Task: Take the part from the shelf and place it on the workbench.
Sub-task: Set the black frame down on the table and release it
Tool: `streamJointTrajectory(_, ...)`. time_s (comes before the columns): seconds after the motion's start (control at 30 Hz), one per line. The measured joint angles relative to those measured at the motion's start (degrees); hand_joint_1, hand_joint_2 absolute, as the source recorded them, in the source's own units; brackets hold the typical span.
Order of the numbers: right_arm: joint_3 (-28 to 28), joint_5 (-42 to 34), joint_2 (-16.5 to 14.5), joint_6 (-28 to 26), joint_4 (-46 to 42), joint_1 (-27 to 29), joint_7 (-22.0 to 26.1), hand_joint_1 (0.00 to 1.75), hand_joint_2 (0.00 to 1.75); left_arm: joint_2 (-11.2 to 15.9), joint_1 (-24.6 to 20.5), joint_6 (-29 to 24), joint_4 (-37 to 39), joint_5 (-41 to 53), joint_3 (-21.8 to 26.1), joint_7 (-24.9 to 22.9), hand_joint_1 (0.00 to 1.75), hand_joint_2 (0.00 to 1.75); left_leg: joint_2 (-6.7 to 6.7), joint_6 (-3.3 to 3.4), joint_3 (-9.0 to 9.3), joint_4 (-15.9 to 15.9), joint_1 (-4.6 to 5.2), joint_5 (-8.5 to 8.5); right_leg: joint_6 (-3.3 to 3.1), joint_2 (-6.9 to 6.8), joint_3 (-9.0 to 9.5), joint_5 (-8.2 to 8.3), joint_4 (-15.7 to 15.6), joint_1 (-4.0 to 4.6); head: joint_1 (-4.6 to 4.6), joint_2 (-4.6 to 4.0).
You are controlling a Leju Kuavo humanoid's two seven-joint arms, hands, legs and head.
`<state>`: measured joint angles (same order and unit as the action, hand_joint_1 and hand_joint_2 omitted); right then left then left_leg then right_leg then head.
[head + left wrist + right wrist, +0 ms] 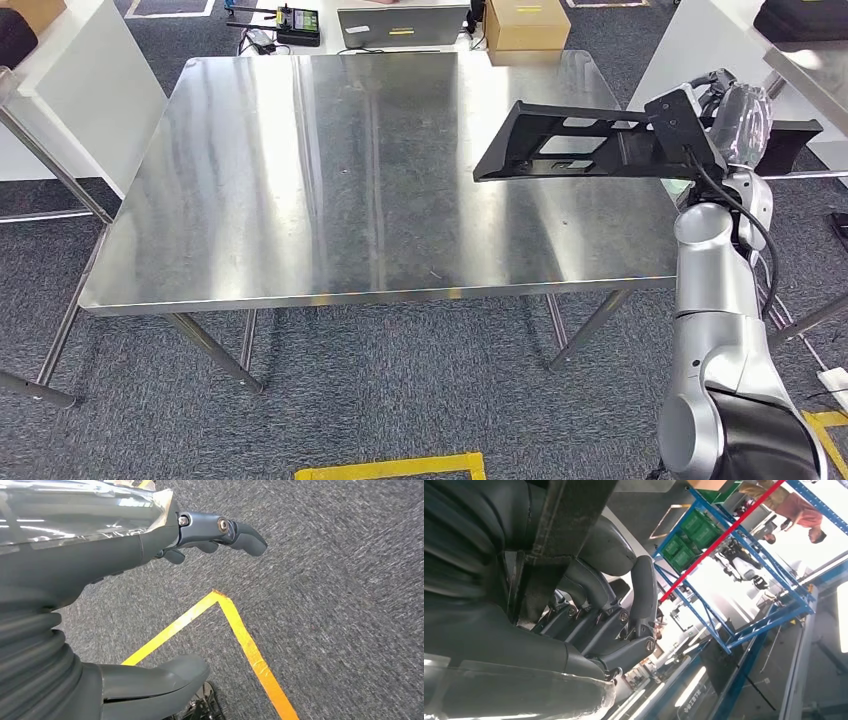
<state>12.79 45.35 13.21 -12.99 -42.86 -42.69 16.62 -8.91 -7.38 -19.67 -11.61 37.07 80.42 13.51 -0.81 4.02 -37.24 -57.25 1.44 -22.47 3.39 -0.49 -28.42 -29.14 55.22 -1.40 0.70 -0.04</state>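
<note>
The part (570,145) is a long, flat black plastic bracket with cut-outs. It hangs level above the right side of the steel workbench (300,200), not touching the top. My right hand (735,120) grips it right of its middle, just past the bench's right edge. In the right wrist view the dark fingers (624,625) curl around the black bar of the part (559,530). My left hand (75,570) hangs over the grey carpet with its fingers (220,532) and thumb (155,680) apart and nothing between them.
A cardboard box (527,22) and a grey laptop (403,25) stand beyond the bench's far edge. White panels flank it on the left (90,90) and right (700,40). Yellow floor tape (390,467) lies in front. A blue shelf (744,570) holds green bins (689,537).
</note>
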Motion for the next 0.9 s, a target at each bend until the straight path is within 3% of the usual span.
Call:
streamJointTrajectory(0.07, 0.02, -0.01, 0.23, 0.02, -0.38, 0.19, 0.08, 1.75, 1.75, -0.04, 0.01, 0.03, 0.0, 0.0, -0.01, -0.14, 0.0, 1.75, 0.1, 0.78, 1.02, 1.23, -0.32, 0.36, 0.07, 0.08, -0.61, -0.66, 1.68, 0.05, 0.03, 0.0)
streamJointTrajectory(0.1, 0.03, -0.02, 0.39, 0.05, -0.47, 0.26, 0.1, 1.75, 1.75, -0.08, 0.0, 0.04, 0.01, -0.01, -0.02, -0.22, 0.0, 1.75, 0.15, 1.02, 1.5, 1.72, -0.5, 0.52, -0.19, 0.17, -2.05, -1.77, 4.52, 0.07, 0.07, 0.0)
streamJointTrajectory(0.17, 0.05, -0.04, 0.63, 0.15, -0.47, 0.51, 0.08, 1.75, 1.75, -0.14, -0.04, 0.06, 0.02, -0.08, -0.04, -0.35, 0.0, 1.75, 0.2, 1.2, 1.78, 1.82, -0.49, 0.43, -0.63, 0.33, -6.75, -4.56, 12.69, 0.09, 0.09, 0.0)
streamJointTrajectory(0.2, 0.07, -0.04, 0.71, 0.19, -0.46, 0.77, 0.06, 1.75, 1.75, -0.15, -0.04, 0.07, 0.02, -0.12, -0.05, -0.41, 0.0, 1.75, 0.19, 1.11, 1.84, 1.78, -0.52, 0.34, -0.54, 0.36, -8.97, -5.34, 16.03, 0.02, 0.09, 0.0)
streamJointTrajectory(0.23, 0.07, -0.04, 0.75, 0.21, -0.46, 1.03, 0.04, 1.75, 1.75, -0.16, -0.03, 0.07, 0.02, -0.15, -0.05, -0.44, 0.0, 1.75, 0.15, 0.95, 1.9, 1.7, -0.56, 0.21, -0.17, 0.36, -10.24, -5.16, 17.33, -0.11, 0.09, 0.0)
streamJointTrajectory(0.27, 0.07, -0.04, 0.79, 0.21, -0.47, 1.21, 0.04, 1.75, 1.75, -0.19, -0.02, 0.07, 0.02, -0.15, -0.05, -0.46, 0.0, 1.75, 0.1, 0.7, 1.98, 1.52, -0.67, 0.03, 0.48, 0.35, -10.26, -3.94, 16.17, -0.29, 0.09, 0.0)
streamJointTrajectory(0.33, 0.07, -0.04, 0.9, 0.21, -0.55, 1.33, 0.04, 1.75, 1.75, -0.22, -0.01, 0.07, 0.01, -0.15, -0.05, -0.5, 0.0, 1.75, -0.02, -0.13, 2.0, 0.65, -0.93, -0.63, 1.96, 0.25, -7.62, 0.02, 8.85, -0.81, 0.11, 0.0)
streamJointTrajectory(0.37, 0.07, -0.03, 0.93, 0.22, -0.6, 1.32, 0.04, 1.75, 1.75, -0.19, -0.01, 0.07, 0.01, -0.15, -0.05, -0.51, 0.0, 1.75, -0.08, -0.65, 1.87, -0.01, -0.94, -1.14, 2.2, 0.26, -6.08, 1.57, 5.48, -0.9, 0.11, 0.0)
streamJointTrajectory(0.43, 0.08, -0.02, 0.92, 0.27, -0.71, 1.44, 0.01, 1.75, 1.75, -0.07, 0.0, 0.07, 0.01, -0.16, -0.05, -0.52, 0.0, 1.75, -0.15, -1.4, 1.63, -0.87, -0.8, -1.88, 1.42, 0.3, -4.73, 2.64, 2.77, -0.8, 0.09, 0.0)
streamJointTrajectory(0.5, 0.09, 0.02, 0.86, 0.35, -0.76, 1.56, -0.03, 1.75, 1.75, -0.06, 0.02, 0.04, 0.02, -0.21, -0.05, -0.55, 0.0, 1.75, -0.14, -1.74, 1.61, -1.06, -0.92, -2.15, 0.21, 0.45, -4.6, 2.56, 2.9, -0.69, 0.05, 0.0)
streamJointTrajectory(0.57, 0.13, 0.21, 0.8, 0.49, -0.78, 1.34, -0.08, 1.75, 1.75, -0.1, 0.01, -0.04, 0.02, -0.32, -0.04, -0.57, 0.0, 1.75, 0.07, -2.31, 0.94, -2.58, -1.22, -3.01, -0.5, 0.51, -4.24, 2.39, 2.88, -0.83, 0.04, 0.0)
streamJointTrajectory(0.63, 0.15, 0.56, 0.72, 0.7, -0.77, 0.89, -0.13, 1.75, 1.75, -0.14, 0.01, -0.16, 0.02, -0.4, -0.04, -0.57, 0.0, 1.75, 0.32, -3.02, -2.02, -8.3, -1.44, -5.4, -1.12, 0.51, -3.73, 2.03, 2.85, -0.82, 0.03, 0.0)
streamJointTrajectory(0.7, 0.15, 0.81, 0.6, 0.85, -0.71, 0.6, -0.15, 1.75, 1.75, -0.2, 0.03, -0.24, 0.02, -0.43, -0.04, -0.59, 0.0, 1.75, 0.44, -3.34, -6.45, -15.6, -1.6, -7.45, -1.64, 0.5, -3.29, 1.6, 2.86, -0.64, 0.02, 0.0)
streamJointTrajectory(0.73, 0.15, 0.87, 0.55, 0.88, -0.66, 0.55, -0.15, 1.75, 1.75, -0.24, 0.07, -0.25, 0.02, -0.43, -0.04, -0.62, 0.0, 1.75, 0.47, -3.29, -7.91, -17.26, -1.63, -7.23, -1.8, 0.51, -3.0, 1.33, 2.86, -0.55, 0.02, 0.0)
streamJointTrajectory(0.77, 0.16, 0.9, 0.52, 0.89, -0.6, 0.53, -0.16, 1.75, 1.75, -0.27, 0.1, -0.26, 0.02, -0.44, -0.03, -0.64, 0.0, 1.75, 0.49, -3.09, -8.34, -16.79, -1.62, -5.93, -1.9, 0.53, -2.63, 1.02, 2.86, -0.45, 0.01, 0.0)
streamJointTrajectory(0.83, 0.17, 0.92, 0.51, 0.89, -0.48, 0.44, -0.15, 1.75, 1.75, -0.27, 0.15, -0.27, 0.02, -0.43, -0.02, -0.68, 0.0, 1.75, 0.49, -2.24, -6.0, -9.93, -1.46, -1.26, -1.83, 0.59, -1.64, 0.24, 2.82, -0.34, 0.02, 0.0)
streamJointTrajectory(0.9, 0.18, 0.96, 0.51, 0.9, -0.33, 0.2, -0.12, 1.75, 1.75, -0.25, 0.1, -0.3, 0.02, -0.4, -0.05, -0.73, 0.0, 1.75, 0.53, -1.34, -2.77, -3.57, -1.08, 1.14, -1.46, 0.66, -0.98, -0.49, 2.71, -0.03, 0.03, 0.0)
